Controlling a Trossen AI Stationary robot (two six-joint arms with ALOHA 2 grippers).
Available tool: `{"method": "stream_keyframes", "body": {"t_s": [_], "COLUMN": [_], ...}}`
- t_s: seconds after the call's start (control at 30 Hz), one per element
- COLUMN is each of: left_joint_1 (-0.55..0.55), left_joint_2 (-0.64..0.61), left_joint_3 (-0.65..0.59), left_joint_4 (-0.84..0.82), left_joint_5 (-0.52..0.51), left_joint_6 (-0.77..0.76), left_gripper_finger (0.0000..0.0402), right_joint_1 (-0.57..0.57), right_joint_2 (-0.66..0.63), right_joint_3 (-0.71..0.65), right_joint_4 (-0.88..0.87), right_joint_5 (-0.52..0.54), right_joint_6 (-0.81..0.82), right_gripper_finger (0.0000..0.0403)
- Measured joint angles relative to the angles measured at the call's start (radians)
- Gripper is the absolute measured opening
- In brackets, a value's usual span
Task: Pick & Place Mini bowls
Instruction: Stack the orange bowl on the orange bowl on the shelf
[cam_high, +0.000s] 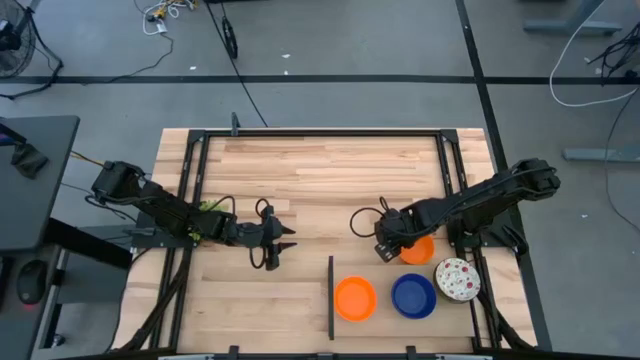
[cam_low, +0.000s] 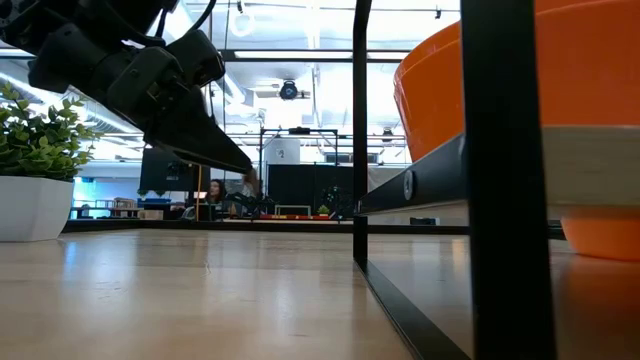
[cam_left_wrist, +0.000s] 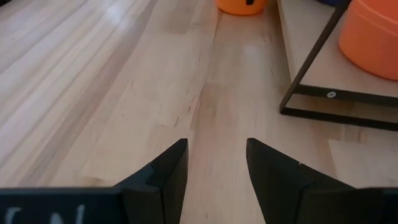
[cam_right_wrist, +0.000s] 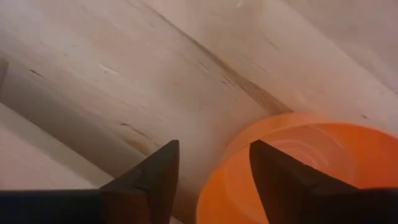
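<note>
An orange mini bowl (cam_high: 419, 250) sits on the table at mid right. My right gripper (cam_high: 383, 250) is open at its left rim. In the right wrist view one finger (cam_right_wrist: 283, 180) stands over the bowl's inside and the other (cam_right_wrist: 152, 183) outside, with the rim (cam_right_wrist: 214, 183) between them; I cannot see them touch it. Another orange bowl (cam_high: 355, 298), a blue bowl (cam_high: 413, 296) and a white red-speckled bowl (cam_high: 456, 279) rest on a raised wooden shelf near the front edge. My left gripper (cam_high: 276, 246) is open and empty above the bare table at centre left.
A black frame bar (cam_high: 331, 298) runs along the table just left of the front orange bowl, and it also shows in the left wrist view (cam_left_wrist: 311, 68). A black frame (cam_high: 320, 132) borders the table. Bare wood lies at the far half and front left.
</note>
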Motion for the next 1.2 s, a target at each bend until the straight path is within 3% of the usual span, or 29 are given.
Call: {"method": "stream_keyframes", "body": {"t_s": [0.23,0.43,0.6,0.73,0.93,1.2], "left_joint_1": [0.0,0.0,0.0,0.0,0.0,0.003], "left_joint_2": [0.0,0.0,0.0,0.0,0.0,0.001], "left_joint_3": [0.0,0.0,0.0,0.0,0.0,0.0], "left_joint_4": [0.01,0.01,0.009,0.009,0.009,0.016], "left_joint_5": [0.0,-0.001,-0.001,-0.001,-0.02,-0.048], "left_joint_6": [0.0,0.0,0.0,0.0,-0.02,-0.026], "left_gripper_finger": [0.0169,0.0169,0.0169,0.0169,0.0169,0.0169], "right_joint_1": [0.0,0.002,0.039,0.11,0.265,0.532], "right_joint_2": [0.0,0.0,0.0,0.0,0.0,0.013], "right_joint_3": [-0.024,0.034,0.182,0.322,0.463,0.487], "right_joint_4": [0.0,-0.012,-0.097,-0.132,-0.13,-0.026], "right_joint_5": [0.0,0.01,0.122,0.208,0.211,0.213], "right_joint_6": [-0.028,-0.178,-0.366,-0.626,-0.925,-1.269], "right_gripper_finger": [0.0107,0.0014,0.0015,0.0005,0.0007,0.0007]}}
